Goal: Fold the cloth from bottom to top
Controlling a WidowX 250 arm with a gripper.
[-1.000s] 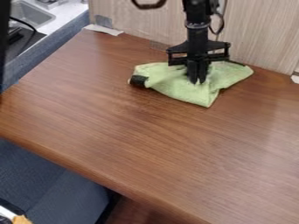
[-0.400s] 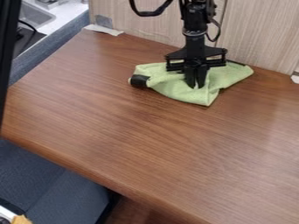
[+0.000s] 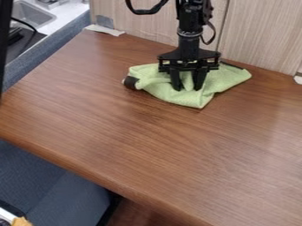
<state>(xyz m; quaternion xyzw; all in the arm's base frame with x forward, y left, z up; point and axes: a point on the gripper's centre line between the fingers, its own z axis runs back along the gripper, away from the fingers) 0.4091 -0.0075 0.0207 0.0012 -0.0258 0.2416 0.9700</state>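
Folding, camera view: the step in hand looks like taking or releasing a pinch of cloth; which of the two, I cannot tell.
End effector: the black end effector points down into the cloth, its two fingers spread apart, with a ridge of green fabric showing between them. They do not look clamped on it.
Cloth: the light green cloth lies rumpled at the far side of the brown tabletop, near the pale wall panel. It looks partly gathered, with a blunt corner pointing toward the camera.
Dark ends: a black piece is at the cloth's left end, and a dark strip runs along its upper right side.
Ridge: if the aim is to grip, centre the fingers on this raised fabric and close gently, low enough to catch cloth without pressing hard on the wood.
Lift: raise the pinch just a little, carry it toward the wall, and lay it down before letting go. A high lift could drag the whole cloth.
Release: if the fold is being set down, part the fingers fully and rise straight up, so neither finger snags a layer.
Near corner: this still-jutting point suggests the fold is uneven; a second, lower grasp there may be needed to bring it up.
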